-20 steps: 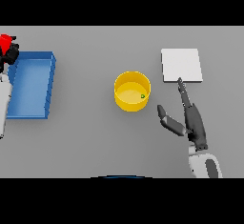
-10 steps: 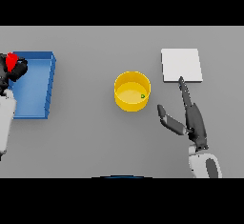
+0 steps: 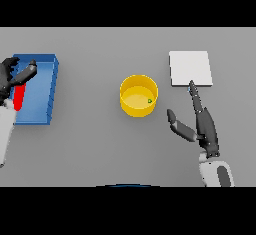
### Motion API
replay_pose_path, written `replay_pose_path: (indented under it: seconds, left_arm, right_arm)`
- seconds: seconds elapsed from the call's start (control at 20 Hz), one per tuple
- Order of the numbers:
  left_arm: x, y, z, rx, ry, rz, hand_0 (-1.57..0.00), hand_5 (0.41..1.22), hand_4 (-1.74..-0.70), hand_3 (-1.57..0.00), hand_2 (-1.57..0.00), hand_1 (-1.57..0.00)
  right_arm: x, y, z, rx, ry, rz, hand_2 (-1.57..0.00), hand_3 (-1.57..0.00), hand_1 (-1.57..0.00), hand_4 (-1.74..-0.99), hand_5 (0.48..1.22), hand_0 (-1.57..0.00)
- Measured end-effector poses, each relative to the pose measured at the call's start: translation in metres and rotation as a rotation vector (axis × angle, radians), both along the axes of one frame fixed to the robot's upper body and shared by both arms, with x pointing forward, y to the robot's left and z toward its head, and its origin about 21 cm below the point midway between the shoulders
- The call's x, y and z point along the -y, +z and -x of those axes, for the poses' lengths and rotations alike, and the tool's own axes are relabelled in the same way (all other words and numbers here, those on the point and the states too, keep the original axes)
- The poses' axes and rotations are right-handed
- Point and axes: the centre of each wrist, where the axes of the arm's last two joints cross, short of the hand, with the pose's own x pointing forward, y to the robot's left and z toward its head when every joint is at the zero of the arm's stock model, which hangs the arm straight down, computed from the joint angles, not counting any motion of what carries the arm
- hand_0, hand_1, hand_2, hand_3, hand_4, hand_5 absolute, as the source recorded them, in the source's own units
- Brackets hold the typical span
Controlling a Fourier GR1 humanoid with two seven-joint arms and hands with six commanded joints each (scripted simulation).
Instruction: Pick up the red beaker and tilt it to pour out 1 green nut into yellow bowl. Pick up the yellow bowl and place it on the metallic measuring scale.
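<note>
With one green nut point(image 3: 149, 100) already in the yellow bowl point(image 3: 138, 96), the lift to the scale is what remains.

While the left hand point(image 3: 15, 74) grasps the red beaker point(image 3: 19, 97) over the blue tray point(image 3: 53, 86), the right hand point(image 3: 200, 124) rests released, fingers straight, just right of the bowl and below the metallic scale point(image 3: 190, 68). The bowl looks light, rigid and smooth-walled; gripping across its rim or wall seems best, kept level. Bare desk point(image 3: 100, 144) lies between bowl and scale, leaving a free path.

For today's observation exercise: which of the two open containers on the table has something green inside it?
The round yellow bowl mid-table holds a small green nut; the blue tray at left doesn't.
</note>
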Motion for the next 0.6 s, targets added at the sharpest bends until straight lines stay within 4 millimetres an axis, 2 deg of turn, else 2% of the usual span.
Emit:
replay_pose_path:
  seconds: [0.15, 0.25, 0.35, 0.45, 0.6]
  left_arm:
    - [-0.003, -0.007, 0.001, -0.002, -0.029, -0.004, -0.16, 0.649, -0.80, -0.13, -0.14, -0.13]
    - [-0.002, -0.004, -0.001, 0.018, -0.035, -0.003, -0.10, 0.651, -0.78, -0.08, -0.09, -0.08]
    - [0.000, -0.003, -0.002, 0.047, -0.048, -0.014, -0.07, 0.657, -0.76, -0.05, -0.06, -0.05]
    - [0.004, -0.002, -0.005, 0.055, -0.055, -0.005, -0.04, 0.661, -0.75, -0.03, -0.03, -0.03]
    - [0.004, -0.003, -0.004, 0.069, -0.073, -0.006, -0.02, 0.668, -0.74, -0.02, -0.02, -0.02]
  right_arm:
    - [0.006, -0.001, 0.003, 0.000, 0.000, 0.005, 0.00, 0.00, 0.00, -1.019, 0.643, 0.00]
    - [0.000, 0.002, 0.003, -0.012, 0.000, 0.018, 0.00, 0.00, 0.00, -1.020, 0.640, 0.00]
    - [-0.001, 0.006, -0.006, -0.039, 0.054, 0.074, 0.00, 0.00, 0.00, -1.005, 0.669, 0.00]
    - [0.007, 0.020, -0.016, -0.022, 0.147, 0.209, 0.00, 0.00, 0.00, -1.044, 0.679, 0.00]
    - [0.007, 0.037, -0.038, -0.029, 0.265, 0.456, 0.00, 0.00, 0.00, -1.122, 0.674, 0.00]
